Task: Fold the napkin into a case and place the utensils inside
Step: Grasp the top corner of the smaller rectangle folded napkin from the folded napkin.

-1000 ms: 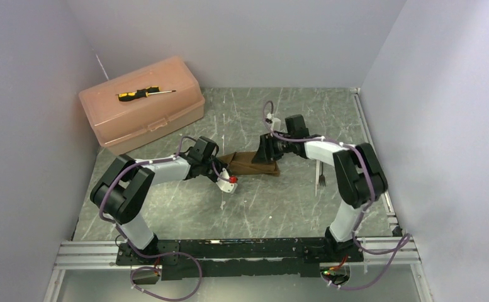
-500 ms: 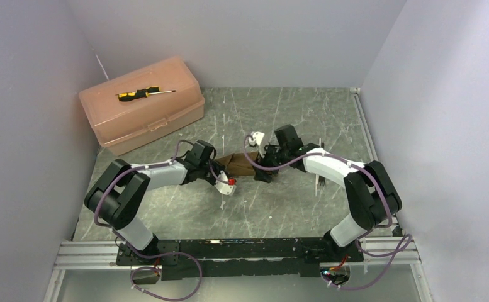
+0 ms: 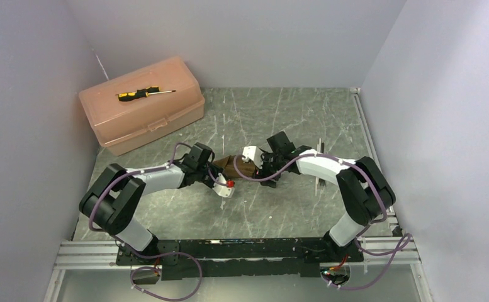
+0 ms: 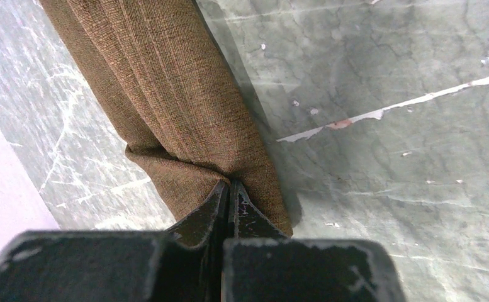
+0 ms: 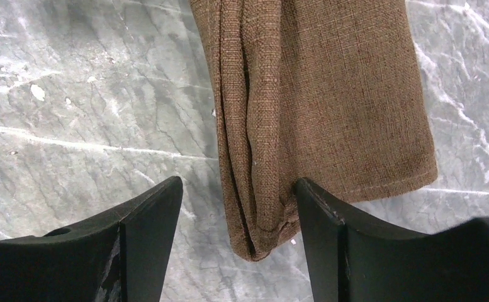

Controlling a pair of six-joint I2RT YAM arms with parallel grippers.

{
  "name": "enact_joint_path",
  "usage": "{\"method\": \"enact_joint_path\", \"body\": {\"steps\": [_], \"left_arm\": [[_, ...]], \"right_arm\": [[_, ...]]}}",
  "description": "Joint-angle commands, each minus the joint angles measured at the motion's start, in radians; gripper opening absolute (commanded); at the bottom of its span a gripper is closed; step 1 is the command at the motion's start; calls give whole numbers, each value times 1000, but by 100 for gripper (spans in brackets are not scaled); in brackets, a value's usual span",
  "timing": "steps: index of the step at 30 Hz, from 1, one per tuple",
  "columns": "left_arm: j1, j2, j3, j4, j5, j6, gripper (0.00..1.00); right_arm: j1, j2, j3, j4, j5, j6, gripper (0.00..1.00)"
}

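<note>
Grey marbled worktop [image 3: 292, 207]. Folded napkin [image 3: 234, 166] lies lengthwise between both arms. Left gripper [image 4: 228, 192] jaws clenched on one end; right gripper [image 5: 238, 220] jaws released, straddling opposite end's thick folded edge.

Pink box [image 3: 142, 111] sits far left on the table [image 3: 279, 207], lid shut, latch facing front, tucked close to the left wall [image 3: 28, 126]. Screwdriver [image 3: 142, 94] w/ yellow-and-black handle lies flat on the box lid, tip pointing right, roughly along the lid's length. Table's a grey marbled top w/ white streaks & scuffs, one pale chipped patch w/ a pinkish fleck showing in the left wrist view [image 4: 380, 113]; metal rail [image 3: 84, 255] runs along the near edge, plain pale walls round back & sides.
</note>
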Motion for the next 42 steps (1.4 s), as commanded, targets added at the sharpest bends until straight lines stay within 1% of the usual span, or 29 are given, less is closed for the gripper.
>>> {"method": "enact_joint_path", "body": {"steps": [1,2,3,5,6,7,8,9,10,16,19,24,26,27,29,30,34,35,37,39,40,42], "left_arm": [[1,17,-62,-305,-46,-71,3],[0,11,-67,-306,-49,-66,3],[-1,4,-72,-305,-52,-63,3],[1,-10,-81,-304,-56,-53,3],[0,-21,-89,-301,-57,-46,3],[-1,-29,-98,-293,-61,-38,3],[0,-36,-106,-282,-63,-30,3],[-1,-43,-115,-272,-66,-23,3],[0,-46,-121,-263,-70,-20,3],[-1,-60,-130,-232,-109,-25,3],[-1,-81,-139,-214,-108,-19,3],[-5,-112,-138,-195,-129,-15,3],[-8,-138,-145,-207,-121,-3,3],[-14,-149,-149,-220,-117,10,3],[-17,-171,-165,-236,-105,29,3],[-19,-181,-169,-242,-101,35,3],[-26,-188,-168,-227,-105,8,3],[-28,-187,-169,-203,-113,-12,4],[-30,-180,-158,-160,-130,-67,10],[-31,-180,-141,-124,-138,-128,19],[-31,-185,-135,-113,-133,-152,22],[-35,-198,-132,-97,-117,-177,26]], "right_arm": [[32,6,16,52,70,-52,68],[31,11,25,54,71,-52,64],[32,13,34,55,71,-53,58],[29,21,59,39,61,-49,41],[25,27,79,19,46,-46,29],[19,37,104,-3,28,-39,14],[11,51,133,-34,9,-30,6],[4,65,160,-67,-10,-22,2],[-1,82,190,-97,-25,-14,0],[-25,190,355,-283,-121,25,0],[-48,245,462,-398,-231,-2,0],[-84,406,676,-616,-296,-51,0],[-105,467,764,-696,-359,-78,0],[-115,501,804,-744,-395,-90,0],[-131,574,887,-837,-447,-122,5],[-137,609,915,-868,-463,-137,5],[-148,722,979,-920,-515,-127,9],[-149,740,989,-932,-522,-132,9],[-148,755,983,-912,-514,-110,9],[-149,767,986,-905,-505,-96,9],[-149,773,987,-900,-504,-88,8],[-148,786,999,-892,-507,-67,7]]}}
